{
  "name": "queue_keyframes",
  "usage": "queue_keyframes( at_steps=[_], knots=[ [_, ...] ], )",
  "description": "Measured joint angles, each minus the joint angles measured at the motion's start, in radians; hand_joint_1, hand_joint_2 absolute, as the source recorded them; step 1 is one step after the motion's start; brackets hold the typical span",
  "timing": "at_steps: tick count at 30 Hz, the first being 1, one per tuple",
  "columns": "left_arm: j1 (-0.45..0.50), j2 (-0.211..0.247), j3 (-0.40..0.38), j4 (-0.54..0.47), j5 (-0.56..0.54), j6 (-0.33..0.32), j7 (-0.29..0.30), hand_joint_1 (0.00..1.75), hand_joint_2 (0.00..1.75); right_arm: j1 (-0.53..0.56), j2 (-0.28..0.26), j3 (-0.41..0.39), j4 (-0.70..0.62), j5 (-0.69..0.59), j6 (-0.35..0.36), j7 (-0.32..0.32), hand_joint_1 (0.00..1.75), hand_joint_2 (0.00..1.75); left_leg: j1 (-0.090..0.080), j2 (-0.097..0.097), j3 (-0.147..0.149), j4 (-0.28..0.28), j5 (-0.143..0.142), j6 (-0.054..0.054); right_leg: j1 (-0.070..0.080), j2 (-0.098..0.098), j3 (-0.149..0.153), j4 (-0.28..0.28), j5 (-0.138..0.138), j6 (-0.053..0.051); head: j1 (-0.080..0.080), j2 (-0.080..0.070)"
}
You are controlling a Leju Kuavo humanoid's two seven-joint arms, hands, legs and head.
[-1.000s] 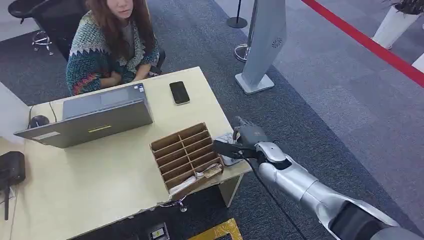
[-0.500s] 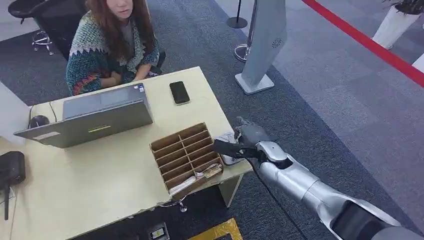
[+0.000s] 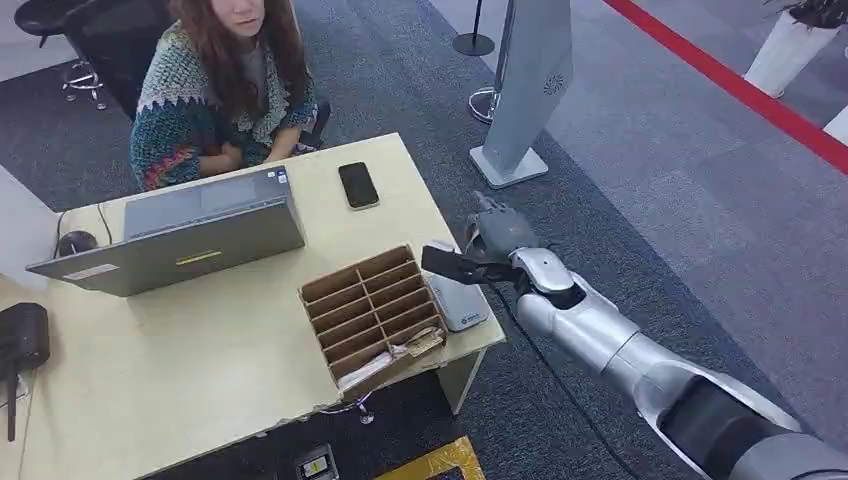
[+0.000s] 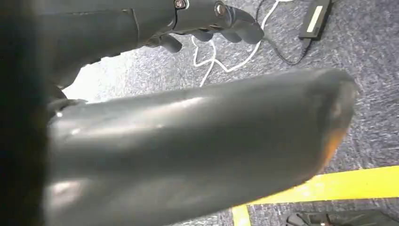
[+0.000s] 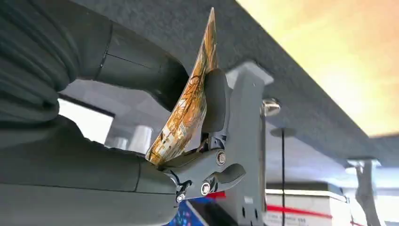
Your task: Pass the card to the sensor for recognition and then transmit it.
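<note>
One card (image 5: 188, 106) was pinched in the right hand (image 3: 490, 250), just above the sensor (image 3: 458, 303) at the worktop's (image 3: 200, 380) corner; the left hand (image 4: 207, 21) hung with fingers curled, empty.

From the head view I get even, soft indoor light from above; the worktop (image 3: 200, 350) reads pale and clear, with faint shadows under the laptop (image 3: 180, 240). Detail is slightly soft (compression, I'd say). My left wrist view is poor: a large dark blurred shape close to the lens, a blown-out white patch, while the carpet (image 4: 367, 94) behind is sharper. My right wrist view has strong warm glare washing out one corner, the card (image 5: 188, 108) fairly crisp, the near part of the right robot hand (image 5: 94, 141) dim and defocused.
</note>
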Motion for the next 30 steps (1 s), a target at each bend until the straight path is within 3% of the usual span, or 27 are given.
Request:
queue_keyframes(
  at_steps=[9,16,21,30],
  knots=[
    [-0.004,0.000,-0.023,-0.001,-0.016,0.002,0.000,0.00,0.00,-0.159,-0.007,0.023,-0.051,0.030,0.064,0.002,1.75,1.75,0.000,0.000,-0.001,0.000,0.000,0.000,0.000,0.000,-0.001,0.000,0.000,0.000,0.000,0.000],
    [-0.026,0.001,-0.052,-0.001,-0.053,-0.015,0.030,0.00,0.00,-0.313,-0.003,0.068,-0.090,0.032,0.152,0.003,1.75,1.75,0.000,-0.001,-0.002,0.000,0.000,0.000,0.000,-0.001,-0.001,0.001,0.000,0.000,0.000,0.000],
    [-0.048,0.002,-0.076,-0.002,-0.074,-0.024,0.051,0.00,0.00,-0.441,0.044,0.149,-0.046,0.005,0.160,-0.018,1.75,1.75,0.000,-0.001,-0.002,0.000,0.000,0.000,0.000,-0.001,-0.001,0.002,0.000,0.000,0.000,0.000],
    [-0.055,0.004,-0.100,-0.010,-0.087,-0.031,0.078,0.00,0.00,-0.553,0.150,0.231,0.141,-0.069,0.106,-0.050,1.75,1.75,0.000,-0.005,-0.004,0.000,0.001,0.000,0.000,-0.004,-0.002,0.002,0.000,0.000,0.000,0.000]
  ],
)
